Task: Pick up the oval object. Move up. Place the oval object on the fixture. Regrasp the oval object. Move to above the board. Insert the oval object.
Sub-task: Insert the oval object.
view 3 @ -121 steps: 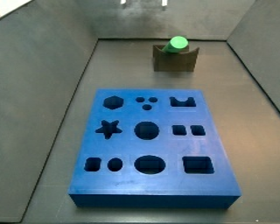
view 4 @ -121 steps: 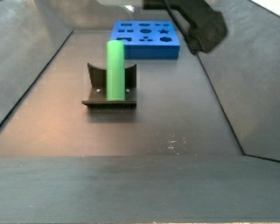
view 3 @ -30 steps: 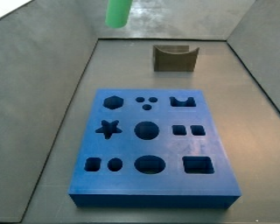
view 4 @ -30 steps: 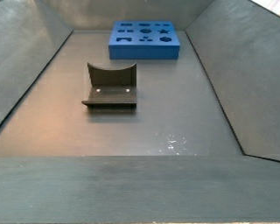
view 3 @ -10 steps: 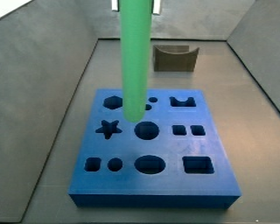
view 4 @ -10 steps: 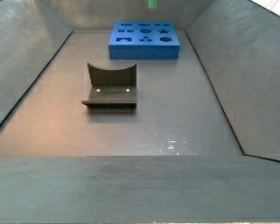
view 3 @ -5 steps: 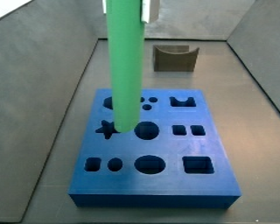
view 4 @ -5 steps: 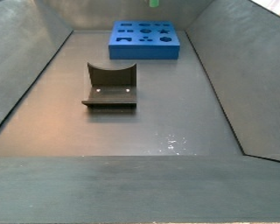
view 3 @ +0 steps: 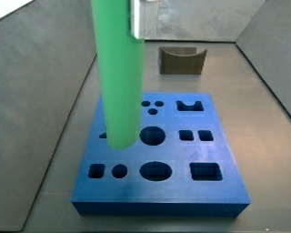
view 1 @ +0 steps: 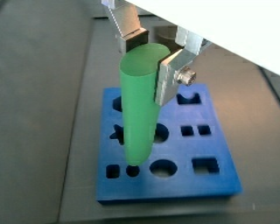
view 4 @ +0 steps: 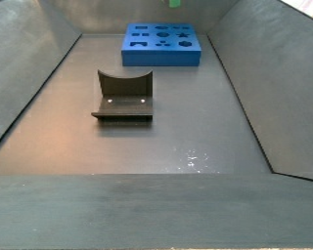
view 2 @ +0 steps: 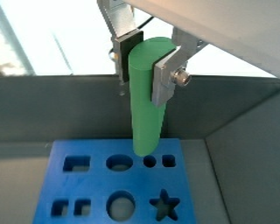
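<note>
My gripper (view 1: 150, 59) is shut on the top end of the oval object (view 1: 136, 114), a bright green rod hanging upright. Both wrist views show the silver fingers (view 2: 164, 74) clamping it from two sides, the gripper (view 2: 145, 63) sitting high above the blue board (view 2: 95, 184). The rod's lower end hovers over the small holes near one edge of the board (view 1: 166, 185), not touching it. In a side view the oval object (view 3: 117, 82) hangs in front of the board (view 3: 173, 196), over its left half. The fixture (view 3: 182, 60) stands bare behind the board, and shows nearer in a side view (view 4: 124, 96).
Sloping grey walls enclose the dark floor (view 4: 159, 146). The board (view 4: 163, 46) lies at the far end in a side view, with a sliver of green (view 4: 176, 3) above it at the frame's top edge.
The rod, hanging upright, has shifted left across the board in the side view, and its lower end now reaches further down the picture. Earlier it stood on the fixture, which now stands bare.
</note>
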{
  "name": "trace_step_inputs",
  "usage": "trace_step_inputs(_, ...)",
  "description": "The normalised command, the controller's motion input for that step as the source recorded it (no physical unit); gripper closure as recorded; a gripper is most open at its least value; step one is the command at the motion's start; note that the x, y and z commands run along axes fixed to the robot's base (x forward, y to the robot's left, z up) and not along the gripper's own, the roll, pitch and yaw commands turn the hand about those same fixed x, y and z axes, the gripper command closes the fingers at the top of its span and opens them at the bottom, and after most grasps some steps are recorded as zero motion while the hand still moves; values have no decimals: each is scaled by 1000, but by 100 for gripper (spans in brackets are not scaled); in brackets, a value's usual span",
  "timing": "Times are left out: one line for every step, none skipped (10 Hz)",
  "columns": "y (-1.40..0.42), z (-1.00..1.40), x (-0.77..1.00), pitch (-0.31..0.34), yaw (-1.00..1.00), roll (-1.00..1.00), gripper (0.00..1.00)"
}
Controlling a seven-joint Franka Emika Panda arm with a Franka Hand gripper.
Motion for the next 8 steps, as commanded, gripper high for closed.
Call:
trace_step_inputs(-209, -49, 31, -29, -923, 0, 100)
trace_step_inputs(-206, -46, 34, -44, -914, 0, 100)
trace_step_inputs(-194, -6, 60, -64, -891, -4, 100)
trace_step_inputs(-200, -34, 143, -56, -829, 0, 100)
trace_step_inputs(-111, -34, 183, -99, -809, -19, 100)
trace_step_inputs(-23, -9, 186, -130, -823, -54, 100)
trace_step_inputs(0, 0, 209, -130, -814, -79, 100)
trace_step_inputs(0, 0, 269, -136, -769, -109, 100)
